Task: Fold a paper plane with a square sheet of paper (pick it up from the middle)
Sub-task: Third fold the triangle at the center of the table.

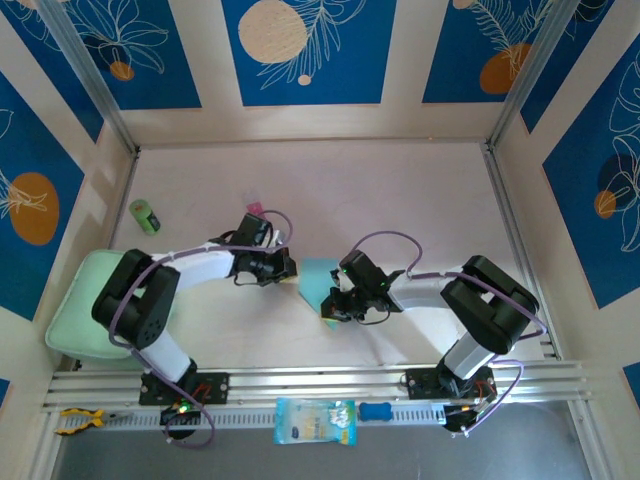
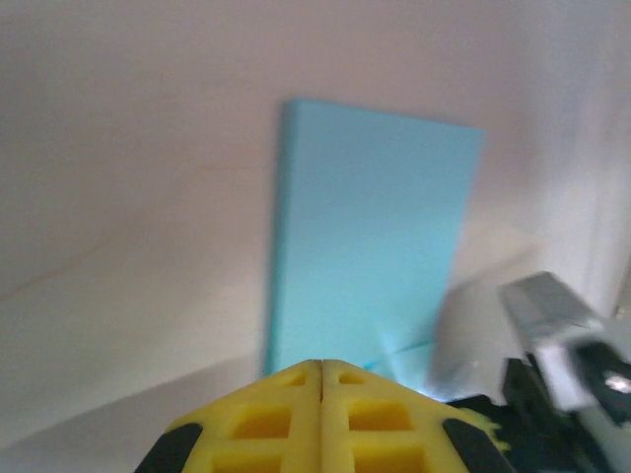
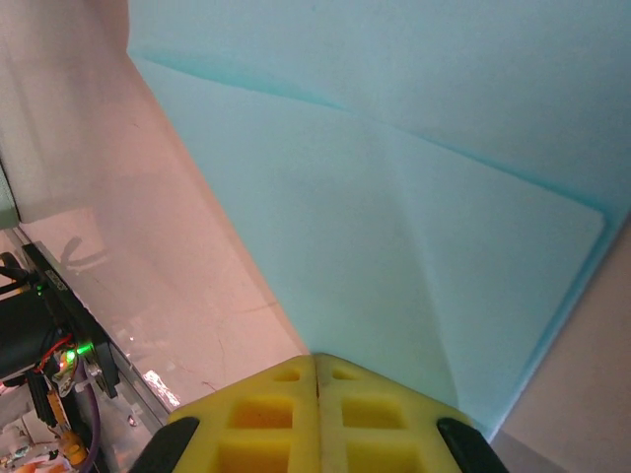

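Top external view gives me one thin light cyan-blue sheet of paper lying on the pale table between my two arms, with the left gripper at its left edge and the right gripper at its near corner. Well apart from it I count one small pink block behind the left wrist, one green cylinder, one pale green tray by the left elbow, and one blue-and-yellow packet on the front rail. Left wrist view shows yellow fingers clenched together at the sheet's near edge. Right wrist view adds creases across the sheet, its fingers likewise clenched. Whether either pinches paper I cannot tell.
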`<state>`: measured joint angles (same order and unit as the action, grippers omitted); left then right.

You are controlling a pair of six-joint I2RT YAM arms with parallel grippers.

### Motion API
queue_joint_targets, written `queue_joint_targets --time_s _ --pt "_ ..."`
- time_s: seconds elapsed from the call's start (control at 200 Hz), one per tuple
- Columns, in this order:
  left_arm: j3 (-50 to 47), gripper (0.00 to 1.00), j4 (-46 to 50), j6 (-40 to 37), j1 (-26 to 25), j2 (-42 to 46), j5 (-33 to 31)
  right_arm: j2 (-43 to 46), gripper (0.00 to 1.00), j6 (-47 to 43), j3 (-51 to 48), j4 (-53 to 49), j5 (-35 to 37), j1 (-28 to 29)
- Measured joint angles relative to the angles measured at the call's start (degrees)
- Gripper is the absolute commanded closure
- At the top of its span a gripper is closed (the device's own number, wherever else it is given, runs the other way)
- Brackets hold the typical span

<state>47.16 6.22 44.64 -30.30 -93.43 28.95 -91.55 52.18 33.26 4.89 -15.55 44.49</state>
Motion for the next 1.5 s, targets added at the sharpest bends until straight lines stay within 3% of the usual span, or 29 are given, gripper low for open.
queue_joint_targets --time_s 0.3,0.78,1.05,1.5 --pt "0.0 1.0 -4.6 1.4 -7.6 -3.5 1.0 0.0 1.0 -0.4 0.1 -0.5 -0.7 -0.5" --pt "-1.6 1.0 -3.7 0.2 -7.6 -5.9 -0.3 1.0 1.0 -0.8 3.0 -6.7 -0.5 -1.1" --pt "-1.6 1.0 -3.7 -0.2 -7.6 -5.9 -0.1 -3.9 1.0 -0.9 6.5 -5.6 -1.2 -1.1" --pt "-1.6 1.0 -3.8 -0.2 -7.4 -6.2 0.8 6.4 0.98 -0.7 -5.7 -1.5 -1.2 -1.0"
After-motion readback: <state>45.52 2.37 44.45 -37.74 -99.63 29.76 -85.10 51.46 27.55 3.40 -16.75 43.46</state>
